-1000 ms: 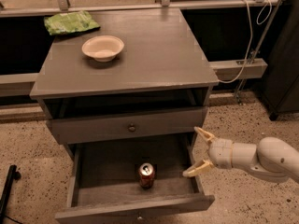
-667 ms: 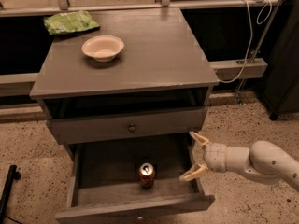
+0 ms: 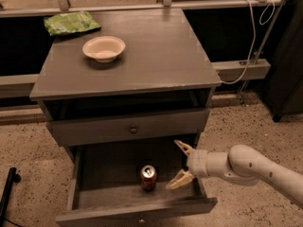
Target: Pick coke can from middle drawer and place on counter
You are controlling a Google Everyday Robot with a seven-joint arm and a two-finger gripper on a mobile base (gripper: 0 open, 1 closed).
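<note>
The coke can stands upright on the floor of the open middle drawer, near its front centre. My gripper is open over the drawer's right part, a short way right of the can, fingers pointing left toward it. It holds nothing. The counter is the grey cabinet top above.
A cream bowl and a green bag lie on the counter's back left. A shut drawer front with a small knob sits above the open drawer. A white cable hangs at the right. A black object is on the floor, left.
My gripper has moved left over the drawer, closer to the can. The can has not moved.
</note>
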